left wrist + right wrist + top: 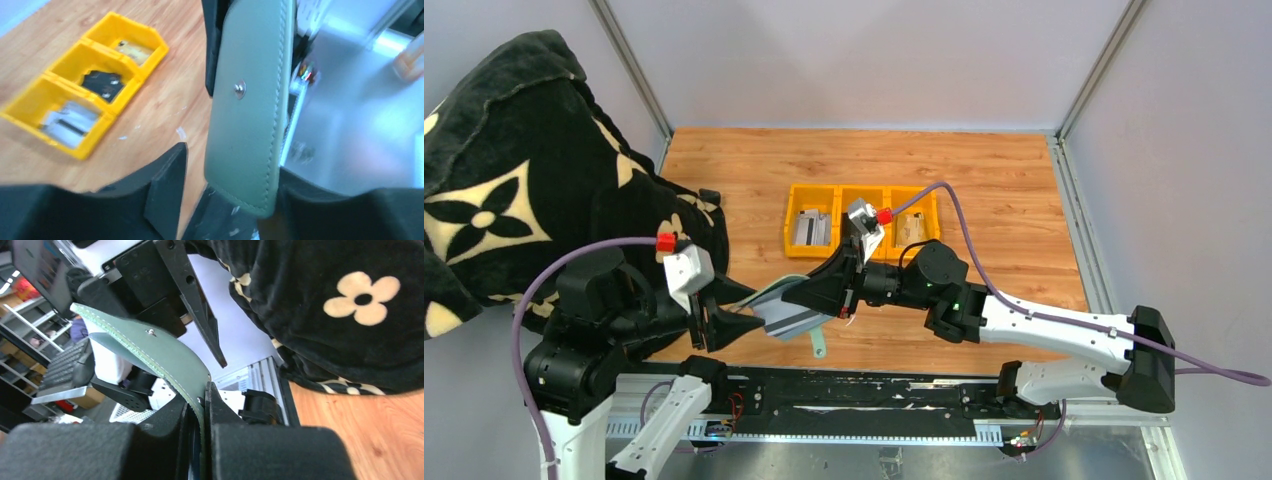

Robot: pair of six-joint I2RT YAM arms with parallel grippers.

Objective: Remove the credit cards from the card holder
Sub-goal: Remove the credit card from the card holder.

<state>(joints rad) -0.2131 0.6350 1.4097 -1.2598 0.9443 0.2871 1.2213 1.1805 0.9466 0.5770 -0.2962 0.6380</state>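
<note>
The right claw [202, 392] is clamped on one edge of the card holder [160, 352], holding it in the air over the worktop's [1004, 190] near edge. The left claw [230, 175] is open, with the holder's other end between its fingers. A grey card [809, 228] and a gold card [912, 226] lie in the end compartments of the tray [864, 188].

No legible text or numbers anywhere, only cream flower emblems [484, 215] on the black blanket [534, 110]
</note>
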